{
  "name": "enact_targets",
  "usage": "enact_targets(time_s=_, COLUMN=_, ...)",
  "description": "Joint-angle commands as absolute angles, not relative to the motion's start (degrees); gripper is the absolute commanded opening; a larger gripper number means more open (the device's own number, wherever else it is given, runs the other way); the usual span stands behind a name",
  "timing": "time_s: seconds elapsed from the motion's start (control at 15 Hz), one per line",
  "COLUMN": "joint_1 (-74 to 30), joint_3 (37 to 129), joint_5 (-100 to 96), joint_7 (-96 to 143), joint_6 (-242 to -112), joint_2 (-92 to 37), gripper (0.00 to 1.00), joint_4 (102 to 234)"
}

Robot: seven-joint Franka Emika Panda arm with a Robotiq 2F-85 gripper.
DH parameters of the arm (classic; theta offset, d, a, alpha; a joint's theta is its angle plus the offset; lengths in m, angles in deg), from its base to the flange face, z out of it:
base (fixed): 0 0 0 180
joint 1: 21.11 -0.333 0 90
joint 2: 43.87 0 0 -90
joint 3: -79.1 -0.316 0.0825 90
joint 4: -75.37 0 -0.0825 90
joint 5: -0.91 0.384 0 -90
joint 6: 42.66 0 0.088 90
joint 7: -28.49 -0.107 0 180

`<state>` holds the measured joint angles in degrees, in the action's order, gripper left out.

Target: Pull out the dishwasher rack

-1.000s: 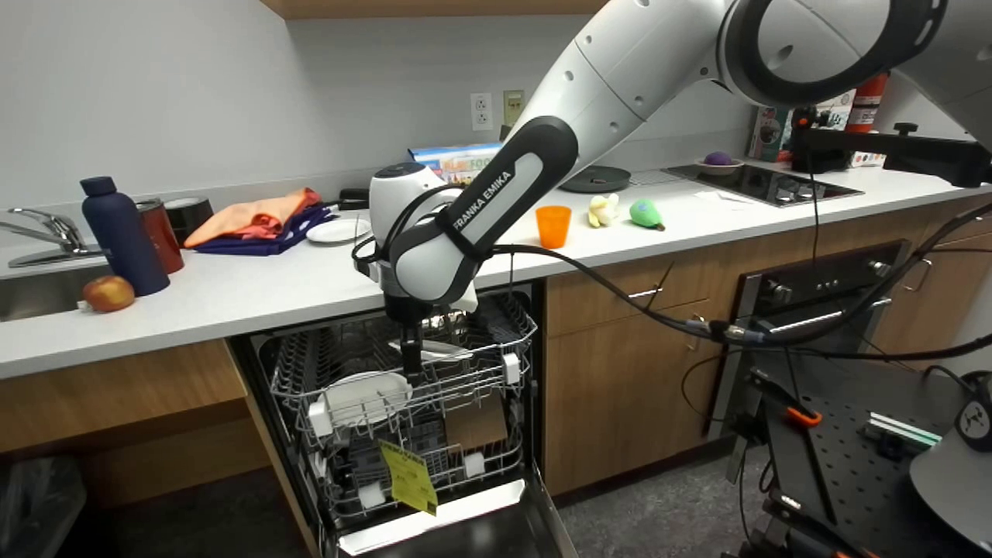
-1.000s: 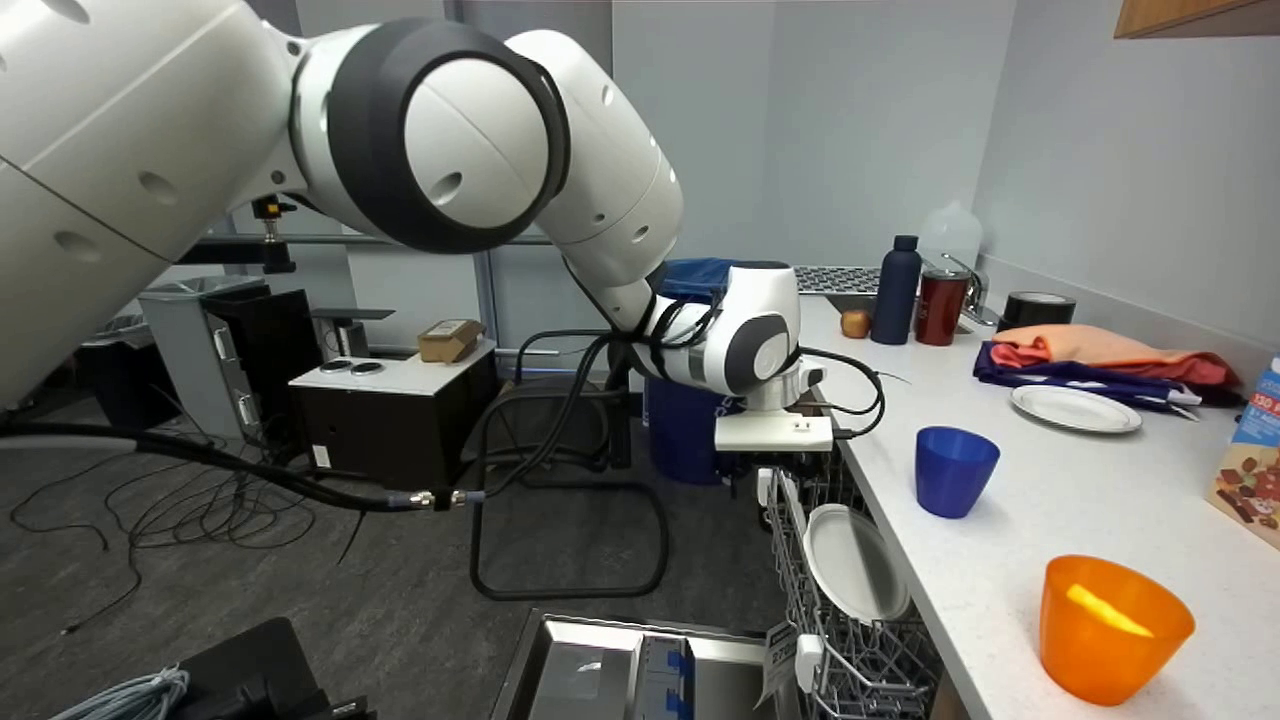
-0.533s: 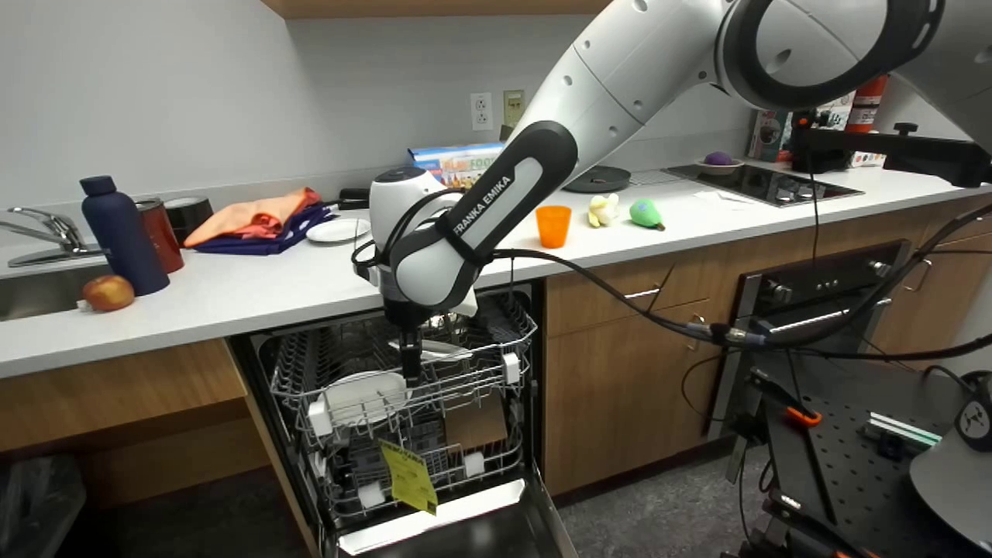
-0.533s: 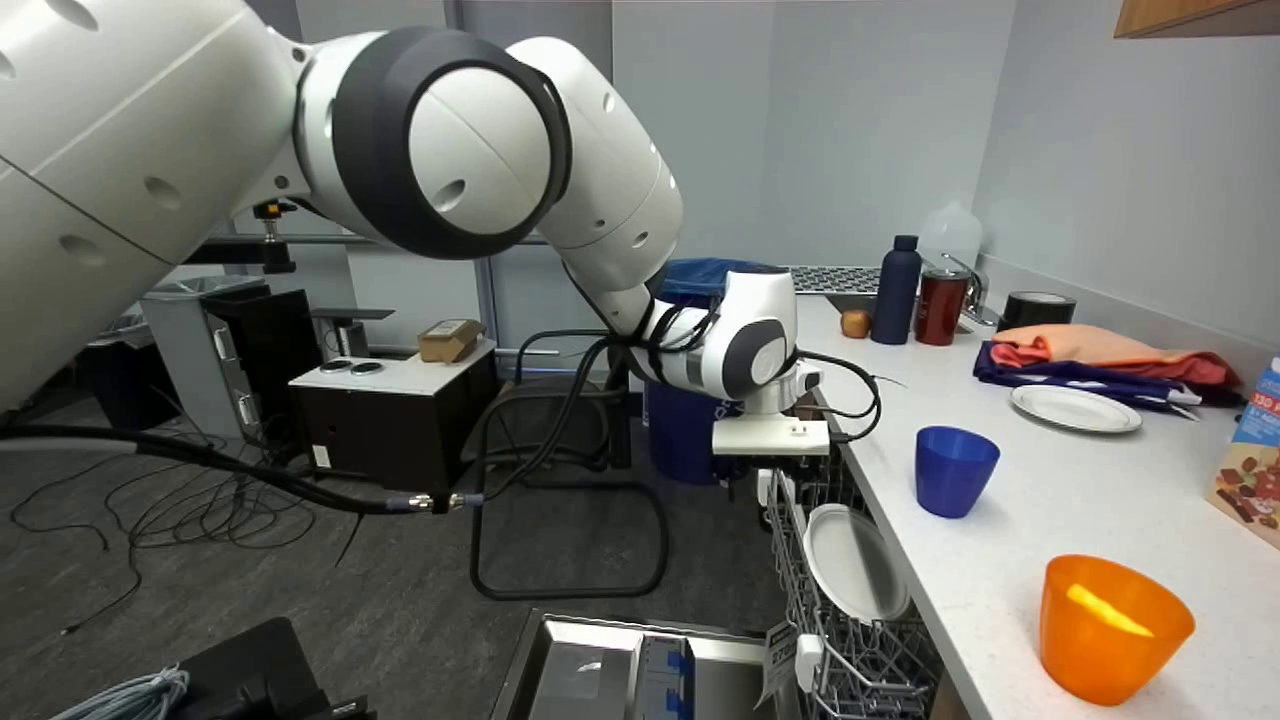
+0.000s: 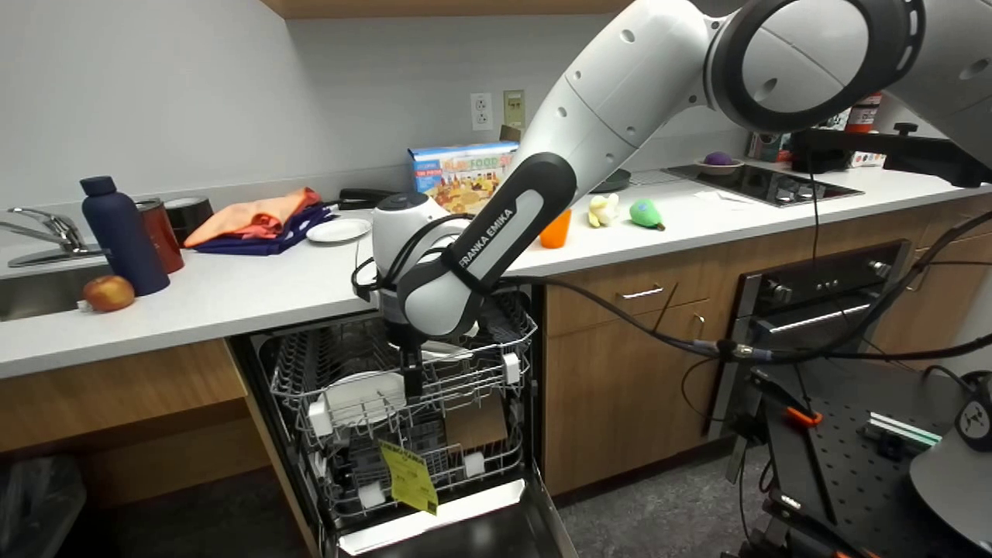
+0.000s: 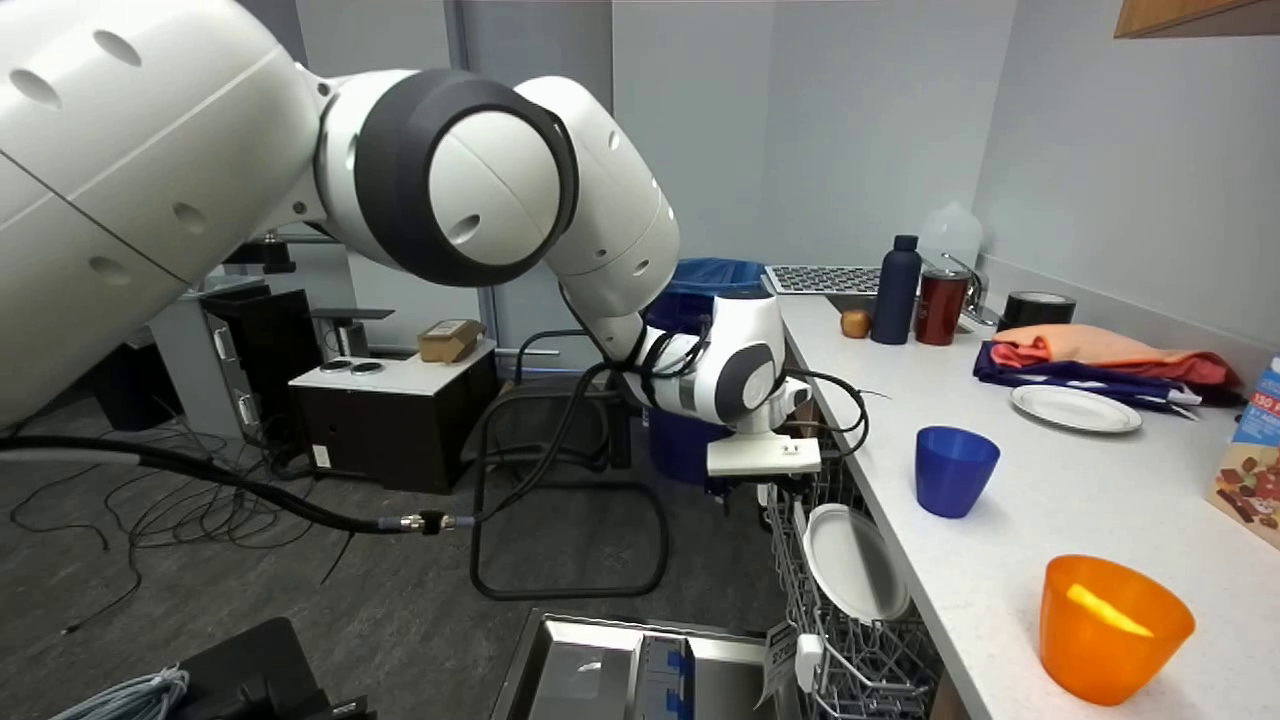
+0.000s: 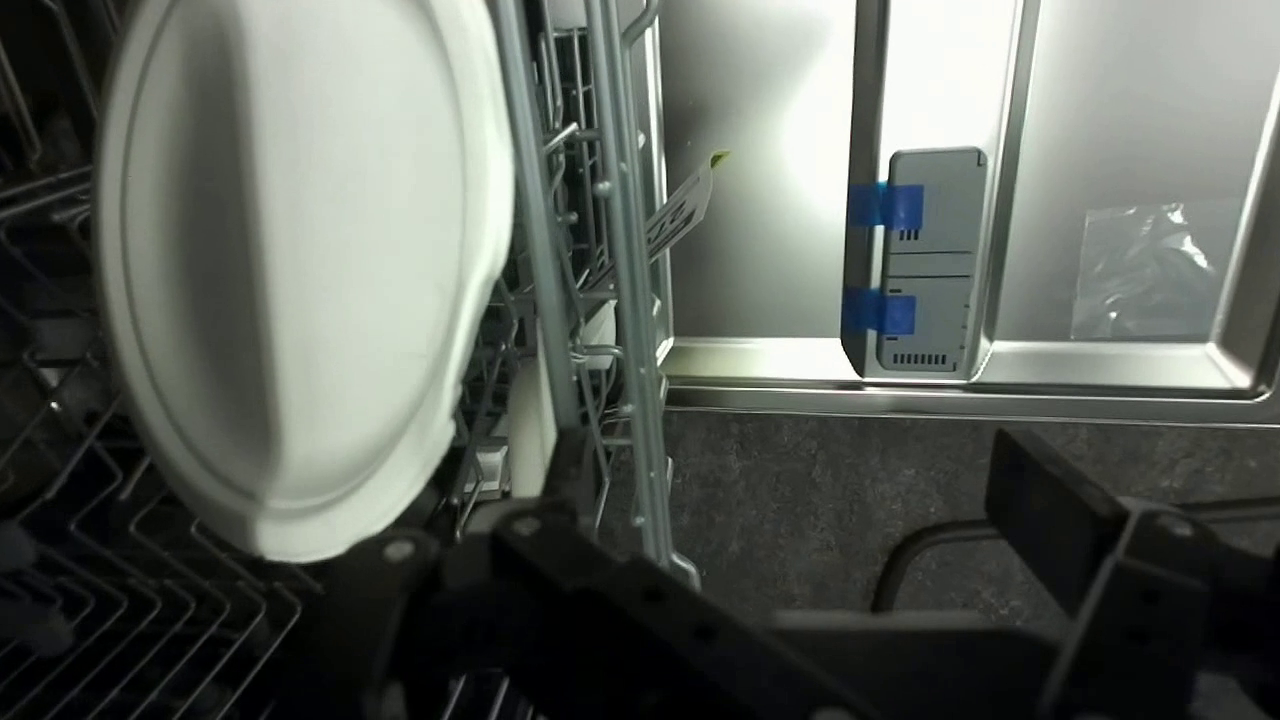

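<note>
Have the gripper (image 7: 790,450) spread wide, clasping nothing, at the front of the rack (image 7: 632,300); cannot tell whether touching. See the rack jutting from beneath the counter (image 5: 271,302), bearing a plate (image 7: 350,250), above the lowered door (image 5: 480,535); on the counter, a blue cup (image 6: 955,475).

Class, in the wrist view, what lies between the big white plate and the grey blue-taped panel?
The wrist view shows the front of the dishwasher rack, then a printed tag, then bare door metal.
</note>
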<state>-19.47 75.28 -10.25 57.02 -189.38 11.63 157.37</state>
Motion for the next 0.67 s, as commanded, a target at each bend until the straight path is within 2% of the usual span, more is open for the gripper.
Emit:
enact_targets(time_s=0.0, joint_1=-20.52, joint_3=76.22, joint_5=-12.61, joint_7=56.36, joint_6=-190.53, joint_2=13.92, gripper=1.00, joint_4=154.36)
enact_targets(time_s=0.6, joint_1=-21.16, joint_3=79.72, joint_5=-16.28, joint_7=55.22, joint_6=-194.24, joint_2=16.79, gripper=1.00, joint_4=151.54)
